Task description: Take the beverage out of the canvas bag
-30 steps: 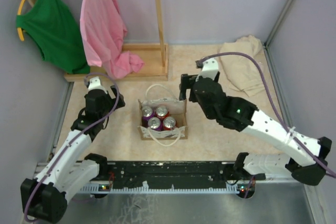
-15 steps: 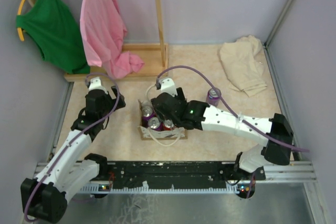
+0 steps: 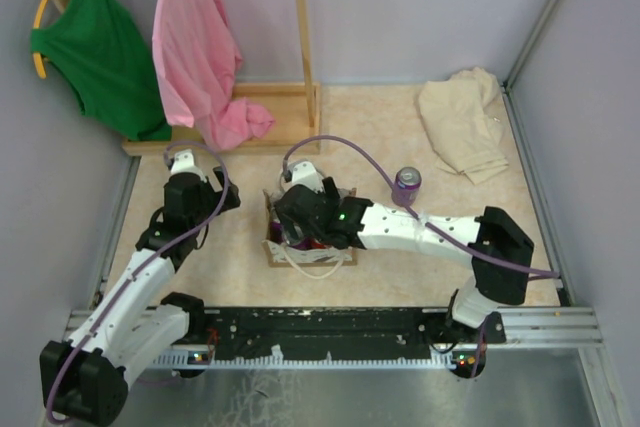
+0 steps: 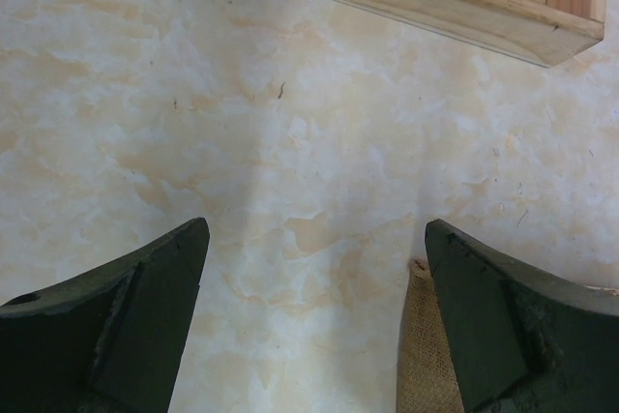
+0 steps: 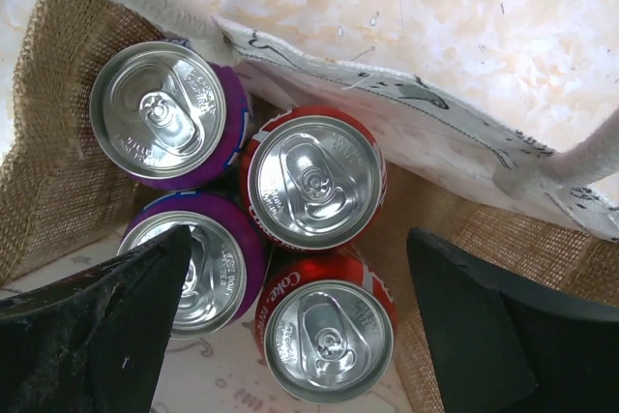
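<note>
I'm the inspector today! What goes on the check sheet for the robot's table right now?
Surface: beige marbled table; no spill seen.
Job's things: canvas bag holds two purple cans and two red cans, all upright. A loose purple can stands on the table outside the bag.
Clutter: beige cloth in the far right corner. A green shirt and a pink shirt hang by a wooden rack.
Grippers: right pincer open above the cans, holding nothing. Left pincer open over bare table.
Cables: right purple cable arcs above the bag; left purple cable loops at that wrist.
Surroundings: lilac walls; black rail at the near edge.
</note>
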Tool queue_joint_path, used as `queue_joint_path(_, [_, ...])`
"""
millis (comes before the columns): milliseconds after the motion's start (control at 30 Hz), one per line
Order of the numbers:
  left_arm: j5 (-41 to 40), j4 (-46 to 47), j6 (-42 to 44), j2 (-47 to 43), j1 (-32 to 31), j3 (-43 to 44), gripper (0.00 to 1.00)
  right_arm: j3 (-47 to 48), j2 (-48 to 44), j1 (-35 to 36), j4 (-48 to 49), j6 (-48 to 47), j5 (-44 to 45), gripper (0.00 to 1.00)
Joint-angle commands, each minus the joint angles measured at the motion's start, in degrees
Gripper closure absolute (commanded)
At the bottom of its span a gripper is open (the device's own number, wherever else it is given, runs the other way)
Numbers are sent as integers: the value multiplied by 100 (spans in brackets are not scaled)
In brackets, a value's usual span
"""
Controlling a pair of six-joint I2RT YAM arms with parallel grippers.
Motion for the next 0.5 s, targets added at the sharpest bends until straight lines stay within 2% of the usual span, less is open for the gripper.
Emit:
queue_joint_path(0, [74, 36, -6, -60, -19, -47, 1, 78, 27, 32, 213, 84, 81, 7])
queue_joint_path(467, [143, 32, 2, 17, -17, -101, 1, -89, -136, -163, 376, 363, 389, 9])
